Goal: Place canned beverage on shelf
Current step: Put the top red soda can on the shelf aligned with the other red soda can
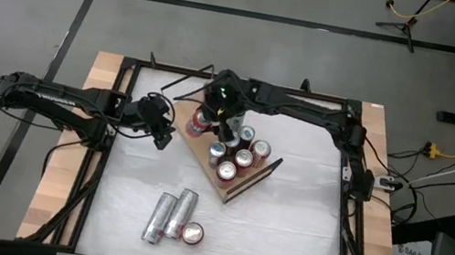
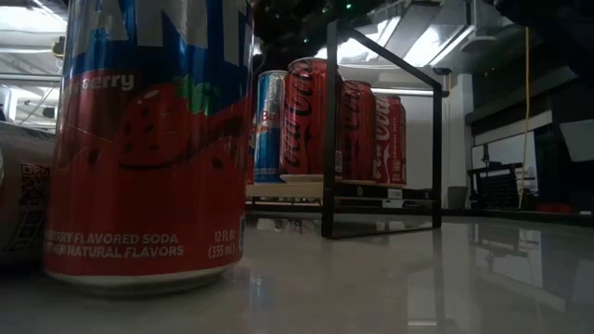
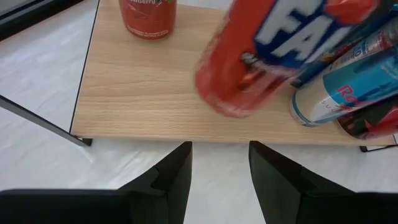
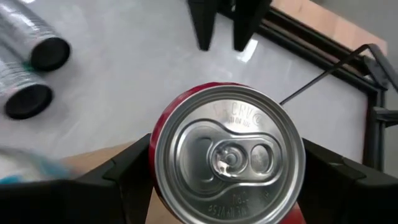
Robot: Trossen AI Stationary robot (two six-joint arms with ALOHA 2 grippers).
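One red aluminium soda can (image 4: 227, 155) is clasped at its sidewall by the right jaws (image 1: 226, 125) over the light-brown wooden shelf (image 1: 236, 189); judged rigid, smooth, slippery, dentable. Left jaws (image 1: 164, 132) are clenched empty.

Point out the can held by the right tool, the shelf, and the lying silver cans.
Held can (image 4: 229, 154), right wrist view, its top lid.
Shelf (image 3: 143, 81), left wrist view, bare board.
Silver cans (image 1: 171, 214), high view, their sides.
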